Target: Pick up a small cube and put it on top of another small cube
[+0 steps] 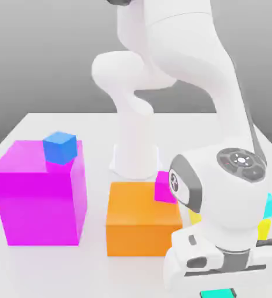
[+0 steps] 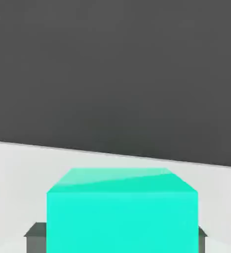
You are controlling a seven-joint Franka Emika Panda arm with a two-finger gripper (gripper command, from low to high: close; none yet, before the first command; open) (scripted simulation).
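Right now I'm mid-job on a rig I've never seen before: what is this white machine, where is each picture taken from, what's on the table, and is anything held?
The white machine is a single robot arm, rendered in a simulator. The exterior view looks at it from outside; its tool is low at the front. The hand view is taken from a camera on the arm's hand, looking past the fingers.

On the white table stand a big magenta block with a blue cube on top, and an orange block with a small pink cube on it. Yellow and light cyan pieces peek out behind the arm on the exterior view's right.

The tool is shut on the teal cube, which sits between the fingers.
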